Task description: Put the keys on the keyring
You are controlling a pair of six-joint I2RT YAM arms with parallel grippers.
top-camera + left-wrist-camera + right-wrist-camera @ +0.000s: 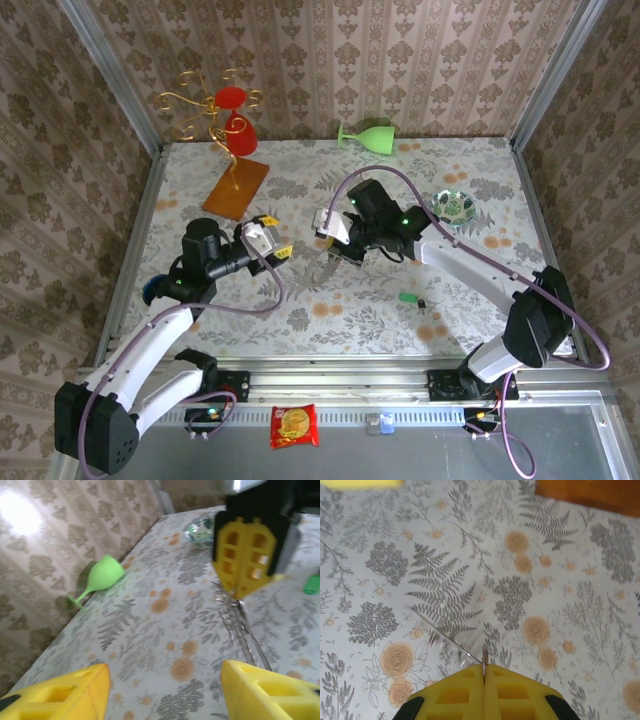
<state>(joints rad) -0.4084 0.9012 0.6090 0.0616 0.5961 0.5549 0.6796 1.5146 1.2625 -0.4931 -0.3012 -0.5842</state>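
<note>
My right gripper [333, 257] is shut on the keyring [440, 636], a thin wire loop that sticks out from between its yellow pads [483, 669] and slants left over the flowered cloth. In the left wrist view the same loop [241, 625] hangs below the right gripper's fingers [245, 560] well above the table. My left gripper [276, 236] stands open a short way left of it, with nothing between its fingers [165, 690]. The green-headed key [408, 297] lies on the table to the right, a small dark key [422, 303] beside it; the green head [312, 584] shows at the frame's right edge.
A green goblet [370, 135] lies at the back wall. A gold wire stand with a red goblet sits on an orange base [237, 185] at the back left. A small patterned dish [455, 207] stands behind the right arm. A snack packet [295, 425] lies below the front rail.
</note>
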